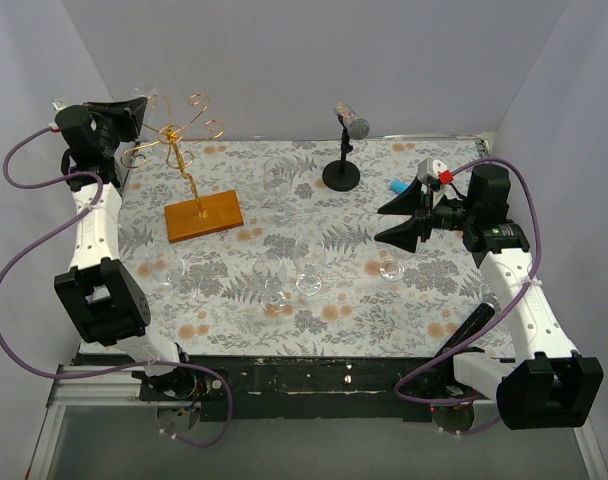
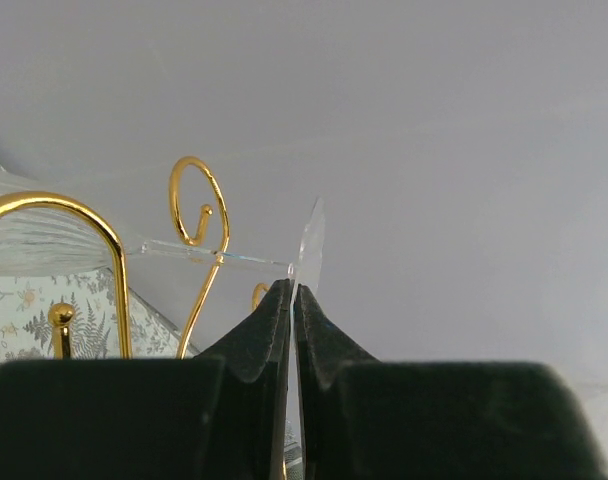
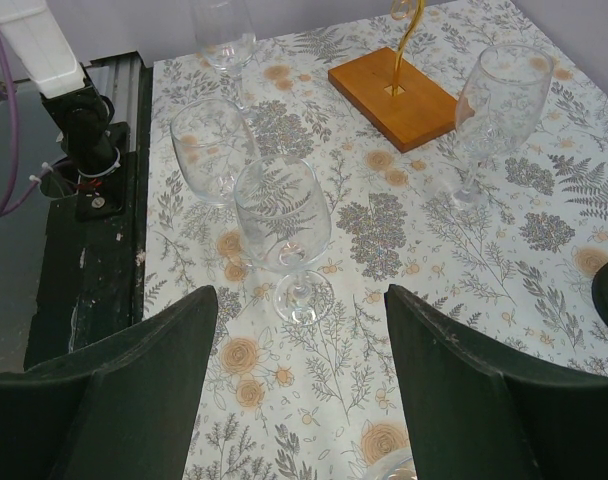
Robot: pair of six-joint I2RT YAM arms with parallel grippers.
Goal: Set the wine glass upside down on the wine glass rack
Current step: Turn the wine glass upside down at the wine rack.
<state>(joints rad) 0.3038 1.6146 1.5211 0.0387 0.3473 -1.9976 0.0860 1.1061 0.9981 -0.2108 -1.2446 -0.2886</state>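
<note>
My left gripper (image 1: 134, 118) is raised at the back left, beside the curled top of the gold wire wine glass rack (image 1: 184, 140), whose wooden base (image 1: 203, 215) lies on the table. In the left wrist view the gripper (image 2: 293, 288) is shut on the thin foot of a clear wine glass (image 2: 312, 245). The glass hangs upside down. Its stem passes by a gold spiral arm (image 2: 197, 200), and its bowl is at the left edge. My right gripper (image 1: 404, 215) is open and empty over the right side of the table; it also shows in the right wrist view (image 3: 302, 370).
Several other wine glasses stand upright mid-table (image 1: 309, 280) (image 1: 389, 265); the right wrist view shows them close ahead (image 3: 282, 215) (image 3: 212, 150) (image 3: 502, 100). A black microphone stand (image 1: 342, 170) is at the back centre. White walls enclose the back and sides.
</note>
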